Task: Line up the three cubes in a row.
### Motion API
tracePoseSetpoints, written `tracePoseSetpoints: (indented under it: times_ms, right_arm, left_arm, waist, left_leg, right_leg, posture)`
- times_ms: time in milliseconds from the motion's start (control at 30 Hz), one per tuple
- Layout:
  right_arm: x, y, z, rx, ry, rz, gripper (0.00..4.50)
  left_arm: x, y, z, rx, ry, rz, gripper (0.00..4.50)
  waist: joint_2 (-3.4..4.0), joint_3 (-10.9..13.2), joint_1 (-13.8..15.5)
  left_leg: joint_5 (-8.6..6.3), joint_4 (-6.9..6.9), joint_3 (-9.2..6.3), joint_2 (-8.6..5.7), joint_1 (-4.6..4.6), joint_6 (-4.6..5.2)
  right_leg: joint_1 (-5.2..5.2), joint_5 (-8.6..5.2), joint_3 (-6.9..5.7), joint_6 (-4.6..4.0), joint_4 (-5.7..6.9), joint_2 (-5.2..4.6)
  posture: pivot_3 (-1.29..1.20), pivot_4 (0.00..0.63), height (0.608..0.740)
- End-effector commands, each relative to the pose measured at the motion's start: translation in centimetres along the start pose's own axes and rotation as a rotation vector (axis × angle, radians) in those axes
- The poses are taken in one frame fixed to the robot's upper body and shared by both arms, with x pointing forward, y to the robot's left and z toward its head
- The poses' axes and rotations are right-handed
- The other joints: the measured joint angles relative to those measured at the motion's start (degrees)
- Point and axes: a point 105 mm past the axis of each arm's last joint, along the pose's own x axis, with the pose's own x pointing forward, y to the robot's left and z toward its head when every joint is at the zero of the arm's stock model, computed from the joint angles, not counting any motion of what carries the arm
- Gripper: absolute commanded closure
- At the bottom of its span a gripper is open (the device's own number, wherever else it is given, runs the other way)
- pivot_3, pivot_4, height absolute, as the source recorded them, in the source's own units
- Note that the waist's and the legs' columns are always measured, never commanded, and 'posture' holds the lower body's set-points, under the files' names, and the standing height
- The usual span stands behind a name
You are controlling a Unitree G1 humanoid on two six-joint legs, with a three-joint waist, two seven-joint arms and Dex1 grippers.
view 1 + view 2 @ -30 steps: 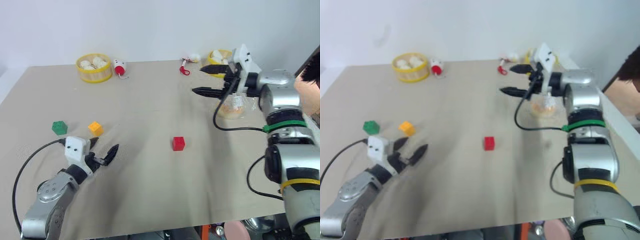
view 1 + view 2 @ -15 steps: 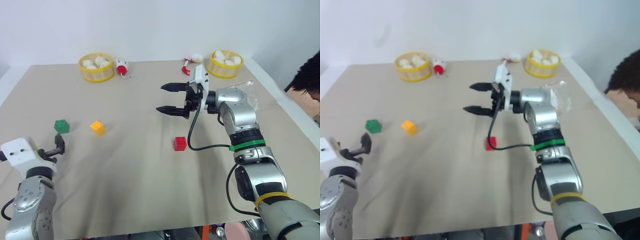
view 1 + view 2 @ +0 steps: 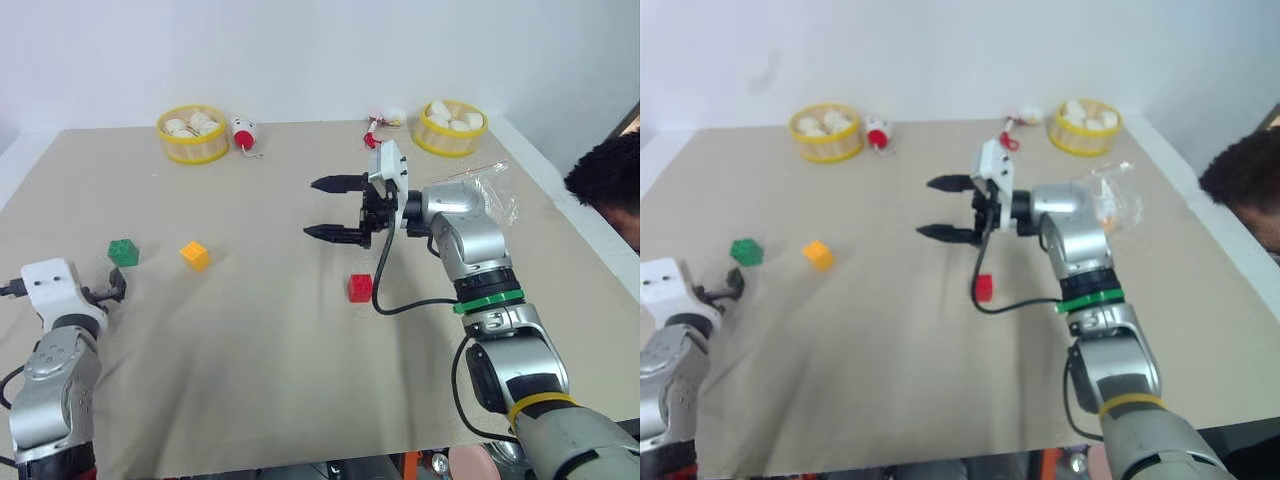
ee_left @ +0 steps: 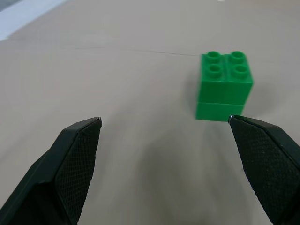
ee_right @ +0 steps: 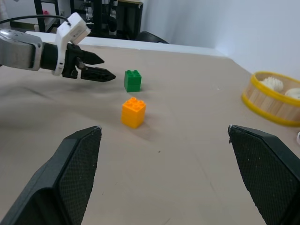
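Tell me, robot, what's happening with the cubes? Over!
Left gripper open, facing green cube. Right gripper open, empty, above table. Yellow-orange cube near green; red cube apart. Nothing in the way.

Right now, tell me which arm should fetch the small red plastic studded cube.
The right. The right gripper hangs open just above and behind the small red plastic studded cube, while the left gripper, also open, sits far across the table beside the green studded cube.
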Motion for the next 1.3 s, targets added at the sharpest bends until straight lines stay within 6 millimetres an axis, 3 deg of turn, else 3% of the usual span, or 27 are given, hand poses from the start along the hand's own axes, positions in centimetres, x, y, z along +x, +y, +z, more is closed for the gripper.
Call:
tracePoseSetpoints:
  times_ms: [33,567,867,900,967,1033,1167,1300]
  right_arm:
    - [0.0,0.1,1.6,-0.060,-0.028,-0.004,0.02]
    - [-0.4,-0.4,1.4,-0.085,-0.012,-0.045,0.02]
    - [-0.8,-1.0,1.3,-0.087,-0.007,-0.064,0.00]
    - [-0.7,-1.0,1.3,-0.088,-0.006,-0.065,0.00]
    - [-0.7,-1.1,1.3,-0.090,-0.007,-0.065,0.00]
    - [-0.6,-1.2,1.3,-0.092,-0.007,-0.066,0.00]
    - [-0.7,-1.4,1.3,-0.095,-0.004,-0.066,0.00]
    - [-1.3,-1.6,1.2,-0.095,0.010,-0.069,0.00]
  left_arm:
    - [0.9,0.0,1.1,0.032,-0.035,-0.024,0.00]
    - [4.5,-2.4,0.3,0.068,0.040,-0.074,0.00]
    - [4.5,-2.3,0.0,0.072,0.045,-0.060,2.90]
    - [4.4,-2.4,0.2,0.084,0.040,-0.064,3.15]
    - [4.4,-2.5,0.8,0.115,0.011,-0.072,3.15]
    - [4.4,-1.8,1.2,0.207,-0.020,-0.061,3.15]
    - [4.4,2.2,2.4,0.249,-0.056,0.039,3.15]
    - [4.1,5.6,6.2,0.204,-0.178,0.120,3.15]
  waist:
    - [0.00,0.00,-0.02]
    - [-0.02,0.00,0.11]
    - [-0.02,0.00,-0.10]
    - [-0.03,0.00,-0.09]
    - [-0.03,0.00,-0.07]
    - [-0.03,0.01,-0.09]
    - [-0.04,0.01,-0.09]
    - [-0.09,0.04,-0.02]
  left_leg:
    - [0.00,-0.01,0.00,0.00,0.00,0.00]
    - [0.00,-0.14,-0.03,0.03,0.03,-0.01]
    - [0.00,-0.15,-0.04,0.09,0.05,-0.01]
    - [0.00,-0.18,-0.04,0.09,0.05,-0.01]
    - [0.00,-0.20,-0.05,0.09,0.05,-0.01]
    - [0.00,-0.20,-0.04,0.09,0.04,-0.01]
    - [0.00,-0.31,-0.04,0.10,0.05,-0.01]
    - [0.00,-0.37,-0.04,0.13,0.03,-0.01]
  right_leg:
    - [0.00,0.00,0.00,0.00,0.00,0.00]
    - [0.00,0.09,-0.05,0.16,0.00,0.02]
    - [-0.01,0.14,-0.06,0.16,0.00,0.08]
    - [-0.01,0.13,-0.06,0.15,0.00,0.09]
    - [-0.01,0.12,-0.06,0.14,0.00,0.10]
    - [-0.01,0.12,-0.06,0.14,0.00,0.09]
    - [-0.07,0.09,-0.05,0.08,0.00,0.11]
    - [-0.10,0.05,-0.08,0.03,-0.01,0.11]
  posture:
    - [0.00,0.150,0.740]
    - [0.00,0.150,0.740]
    - [0.00,0.150,0.740]
    - [0.00,0.150,0.740]
    - [0.00,0.150,0.740]
    - [0.00,0.150,0.740]
    - [0.00,0.150,0.740]
    - [0.00,0.150,0.740]
